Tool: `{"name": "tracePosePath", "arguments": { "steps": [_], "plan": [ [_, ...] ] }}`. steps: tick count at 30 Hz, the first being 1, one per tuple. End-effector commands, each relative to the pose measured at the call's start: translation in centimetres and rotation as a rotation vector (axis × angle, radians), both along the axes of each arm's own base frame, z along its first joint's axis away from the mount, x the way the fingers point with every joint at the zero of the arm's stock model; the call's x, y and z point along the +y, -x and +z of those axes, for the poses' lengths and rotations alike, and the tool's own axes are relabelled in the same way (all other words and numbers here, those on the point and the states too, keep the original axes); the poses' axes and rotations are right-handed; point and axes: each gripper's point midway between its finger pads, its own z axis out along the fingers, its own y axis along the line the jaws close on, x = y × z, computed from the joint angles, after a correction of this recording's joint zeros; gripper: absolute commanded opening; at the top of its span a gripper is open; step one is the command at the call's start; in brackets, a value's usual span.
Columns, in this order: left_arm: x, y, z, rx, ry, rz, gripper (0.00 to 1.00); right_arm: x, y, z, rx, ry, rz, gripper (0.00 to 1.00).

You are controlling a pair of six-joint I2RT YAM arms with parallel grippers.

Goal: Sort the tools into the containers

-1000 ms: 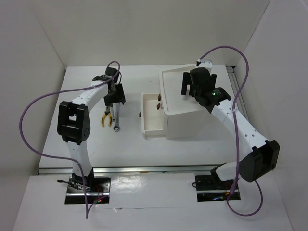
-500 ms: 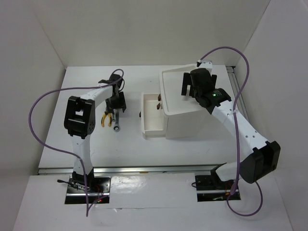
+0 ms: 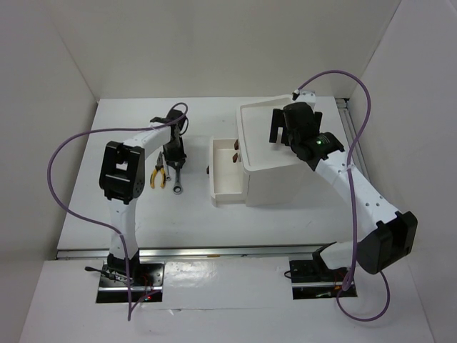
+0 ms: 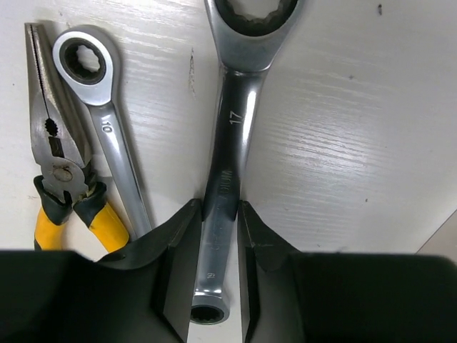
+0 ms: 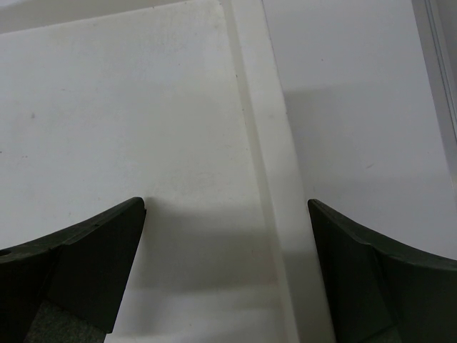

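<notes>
**Item 1: larger wrench** (image 4: 232,128). Lies flat on the table (image 4: 357,143), at 9 o'clock from the box unit (image 3: 275,179). Stamped "17" on the shank. The finer lettering below it is not legible.

**Item 2: left gripper** (image 4: 218,206). It is narrowed to the shank's width, with the pads seeming to touch both sides. The hold sits low on the shank, towards the tail ring.

**Item 3: smaller wrench** (image 4: 107,136). At 9 o'clock from the larger one, stamped "10". Its shank runs just beside the left finger.

**Item 4: pliers** (image 4: 61,171). Yellow-and-black handles, at 9 o'clock again. No marking is readable.

**Item 5: right gripper** (image 5: 225,207). It is spread wide with nothing in it, hanging over the top tray (image 5: 107,107).

**Item 6: open drawer** (image 3: 225,179). Faces 9 o'clock.

**Hazards, as judged**
- With the grip far from the heavy head, the wrench may swing down on lifting.
- Smooth steel could slide between the pads.
- The neighbouring finger might drag the smaller wrench along.
</notes>
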Motion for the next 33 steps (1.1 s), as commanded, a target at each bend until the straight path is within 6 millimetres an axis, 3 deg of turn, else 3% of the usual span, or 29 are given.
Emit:
{"name": "tracePosePath", "arguments": {
  "steps": [1, 4, 5, 8, 10, 15, 20, 21, 23, 25, 33],
  "plan": [
    [0.2, 2.8, -4.1, 0.144, -0.03, -0.032, 0.36, 0.0, 3.6, -4.7, 0.206, 0.05, 0.056, 1.0],
    [0.1, 2.5, -4.3, 0.15, -0.026, -0.055, 0.31, -0.1, 3.6, -4.7, 0.207, 0.058, 0.061, 1.0],
    [0.2, 2.9, -4.6, 0.17, -0.03, -0.055, 0.24, -0.1, 3.6, -4.7, 0.207, 0.058, 0.061, 1.0],
    [-0.3, 2.5, -4.1, 0.164, -0.008, -0.077, 0.15, -0.1, 3.6, -4.7, 0.207, 0.058, 0.061, 1.0],
    [-0.4, 2.7, -4.5, 0.174, -0.001, -0.078, 0.0, -0.2, 3.6, -4.7, 0.204, 0.063, 0.054, 1.0],
    [-0.8, 1.8, -3.4, 0.12, 0.022, -0.081, 0.0, -0.2, 3.7, -4.4, 0.196, 0.059, 0.054, 1.0],
    [-0.9, 0.5, -0.6, -0.013, 0.034, -0.1, 0.0, -0.3, 3.6, -4.2, 0.186, 0.062, 0.06, 1.0],
    [-1.1, -0.3, 1.3, -0.072, 0.046, -0.1, 0.0, -0.3, 3.8, -4.6, 0.194, 0.066, 0.06, 1.0],
    [-1.1, -0.2, 2.5, -0.115, 0.054, -0.101, 0.0, -0.3, 3.8, -4.6, 0.194, 0.066, 0.06, 1.0],
    [-1.5, -0.9, 5.3, -0.198, 0.083, -0.107, 0.0, -0.1, 3.7, -4.9, 0.205, 0.063, 0.068, 1.0],
    [-2.7, -0.9, 10.7, -0.332, 0.174, -0.126, 0.0, -0.1, 3.7, -4.9, 0.205, 0.063, 0.068, 1.0]
  ]
}}
